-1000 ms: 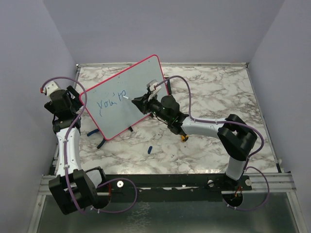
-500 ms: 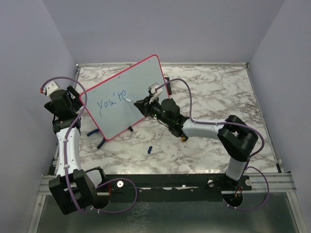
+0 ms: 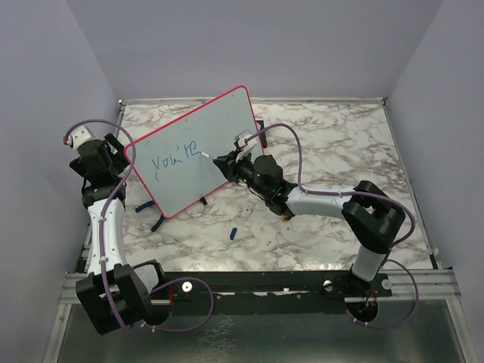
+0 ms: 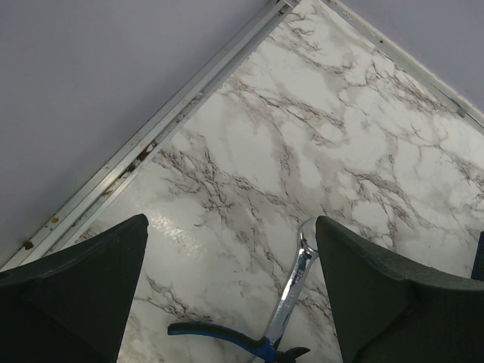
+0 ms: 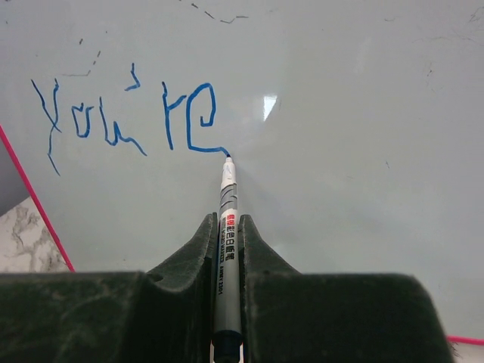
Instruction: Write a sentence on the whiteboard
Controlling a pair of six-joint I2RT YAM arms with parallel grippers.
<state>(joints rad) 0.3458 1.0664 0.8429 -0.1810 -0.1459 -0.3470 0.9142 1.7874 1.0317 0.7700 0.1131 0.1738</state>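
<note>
Whiteboard (image 3: 223, 121) stands propped at the rear left of the marble table (image 3: 340, 151), with the sentence (image 3: 172, 156) so far reading "you're" in blue. The right gripper (image 3: 219, 162) aims a marker (image 3: 206, 156) at the board, just right of the last letter.

Left wrist view: the left gripper (image 4: 231, 219) is spread wide with nothing between its fingers, above marble and a blue-handled metal tool (image 4: 287, 302).

Right wrist view: the fingers pinch the marker, and its tip touches the tail of the final "e".

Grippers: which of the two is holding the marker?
The right gripper, shut on the marker whose tip touches the whiteboard. The left gripper is open, holding nothing.
</note>
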